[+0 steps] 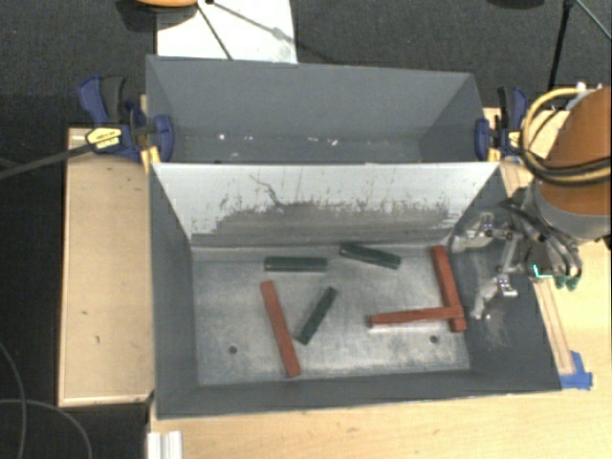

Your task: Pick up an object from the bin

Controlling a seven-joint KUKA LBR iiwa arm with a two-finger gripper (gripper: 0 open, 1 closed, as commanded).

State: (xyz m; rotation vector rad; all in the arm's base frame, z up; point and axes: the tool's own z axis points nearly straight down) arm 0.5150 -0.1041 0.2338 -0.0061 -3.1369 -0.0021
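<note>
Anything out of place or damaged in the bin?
Nothing spilled or damaged. Everything lies inside the grey metal bin. The rightmost red-brown flat stick and a crosswise red-brown flat stick meet in an L beside the gripper.

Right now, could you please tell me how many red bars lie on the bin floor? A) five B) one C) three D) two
C: there is a slanted red bar at the left, a level red bar toward the right, and a steep red bar at its right end.
</note>
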